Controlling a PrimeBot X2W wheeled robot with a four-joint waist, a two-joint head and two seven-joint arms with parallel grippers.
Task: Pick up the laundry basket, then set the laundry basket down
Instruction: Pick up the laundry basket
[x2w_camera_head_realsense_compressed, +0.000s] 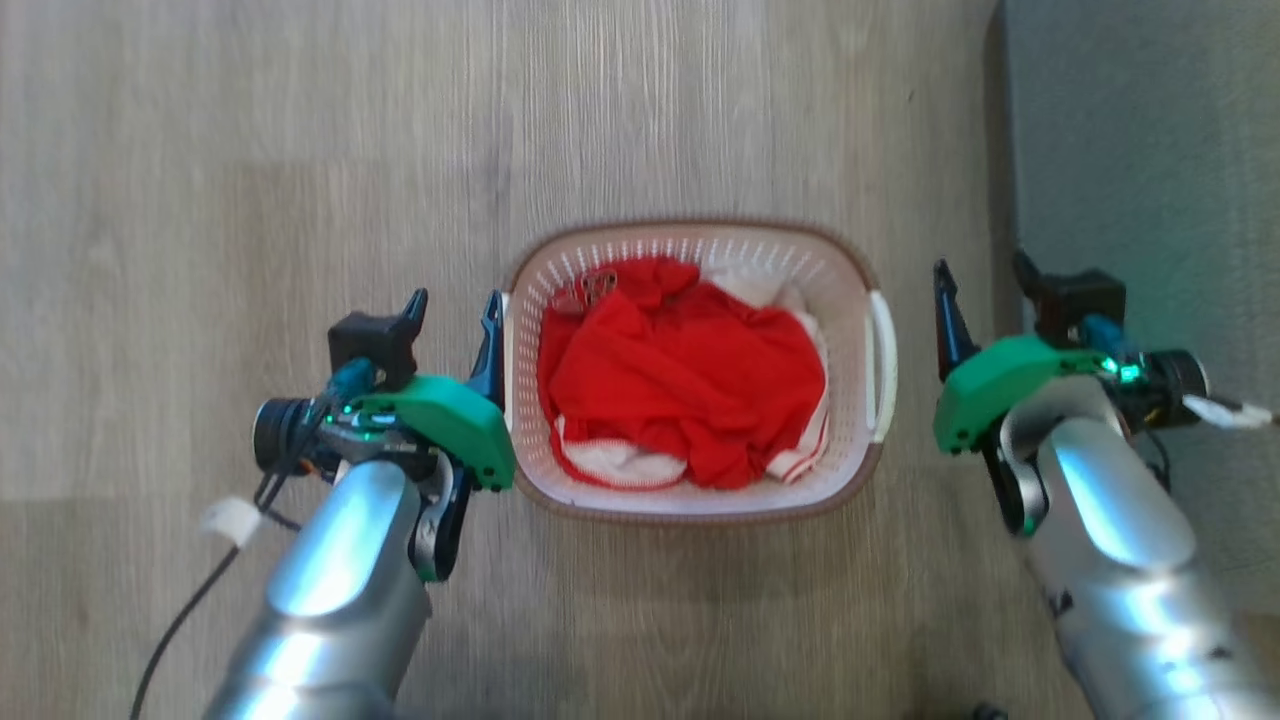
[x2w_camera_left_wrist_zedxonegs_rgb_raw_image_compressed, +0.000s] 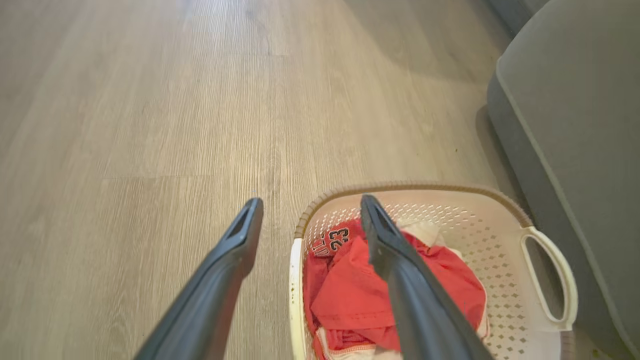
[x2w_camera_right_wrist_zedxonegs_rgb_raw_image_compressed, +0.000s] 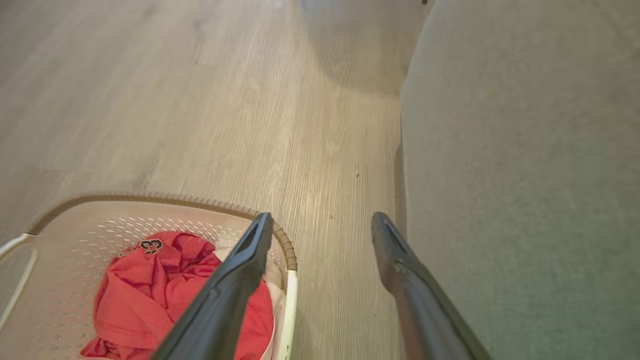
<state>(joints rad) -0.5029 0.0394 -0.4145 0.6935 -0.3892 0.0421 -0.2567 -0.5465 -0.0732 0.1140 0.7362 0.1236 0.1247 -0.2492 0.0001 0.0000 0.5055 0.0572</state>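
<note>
The laundry basket (x2w_camera_head_realsense_compressed: 760, 255) stands on the wood floor in the middle of the head view, white and perforated with a brown rim, holding a crumpled red and white garment (x2w_camera_head_realsense_compressed: 680, 380). My left gripper (x2w_camera_head_realsense_compressed: 455, 305) is open at the basket's left side. In the left wrist view (x2w_camera_left_wrist_zedxonegs_rgb_raw_image_compressed: 311, 202) its two fingers straddle the left rim of the basket (x2w_camera_left_wrist_zedxonegs_rgb_raw_image_compressed: 490, 235). My right gripper (x2w_camera_head_realsense_compressed: 980, 268) is open too, a short gap to the right of the white right handle (x2w_camera_head_realsense_compressed: 882, 365). In the right wrist view (x2w_camera_right_wrist_zedxonegs_rgb_raw_image_compressed: 321, 218) its left finger overlaps the basket's (x2w_camera_right_wrist_zedxonegs_rgb_raw_image_compressed: 75, 225) rim.
A grey upholstered sofa (x2w_camera_head_realsense_compressed: 1140, 150) runs along the right, close beside my right gripper, and shows large in the right wrist view (x2w_camera_right_wrist_zedxonegs_rgb_raw_image_compressed: 525, 175). Bare wood floor (x2w_camera_head_realsense_compressed: 250, 150) lies to the left and beyond the basket. A black cable hangs from my left forearm.
</note>
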